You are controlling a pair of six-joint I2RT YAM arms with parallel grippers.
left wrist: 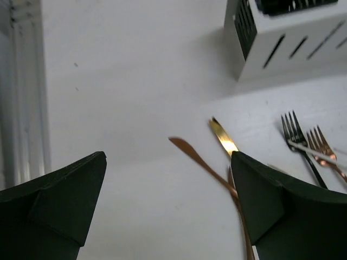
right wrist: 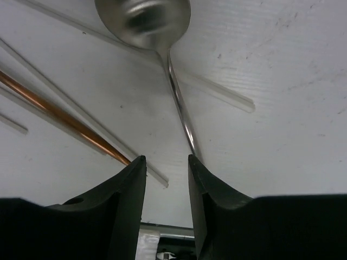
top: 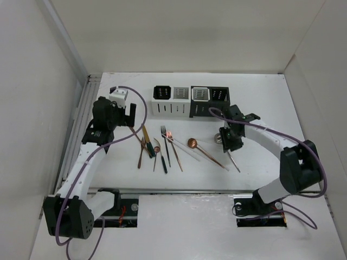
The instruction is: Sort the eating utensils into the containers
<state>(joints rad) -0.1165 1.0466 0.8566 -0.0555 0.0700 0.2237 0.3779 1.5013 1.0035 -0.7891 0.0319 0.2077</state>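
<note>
Looking like the pick-up stage for one utensil here. The right gripper [right wrist: 167, 160] is down low over the silver spoon [right wrist: 176, 92], which lies flat on the desk [top: 271, 108] a bit right of centre, roughly midway between the far and near edges. In the wrist view the spoon's handle runs straight toward the gap between the jaws and hugs the inside of one of them. The jaws sit partway apart, with a gap clearly wider than that skinny handle, so no real pinch on it as far as the pictures show. A copper handle [right wrist: 54, 111] and some pale sticks [right wrist: 227, 96] lie just beside it, so it's a tight spot.

The left gripper [left wrist: 168, 156] hangs with its jaws wide apart, holding nothing, above the left end of the spread. A gold knife [left wrist: 222, 138] and a copper piece [left wrist: 198, 160] are below it.

The containers [top: 179, 108] sit in a row by the far edge, near the middle, with nothing seen poking out of them from above. The utensils are all laid out on the desk, so the sort has probably barely begun.

Next move, best guess: squeeze onto the spoon handle alone without catching the copper one, lift it clean, then carry it to the far edge and lower it into a slot.
</note>
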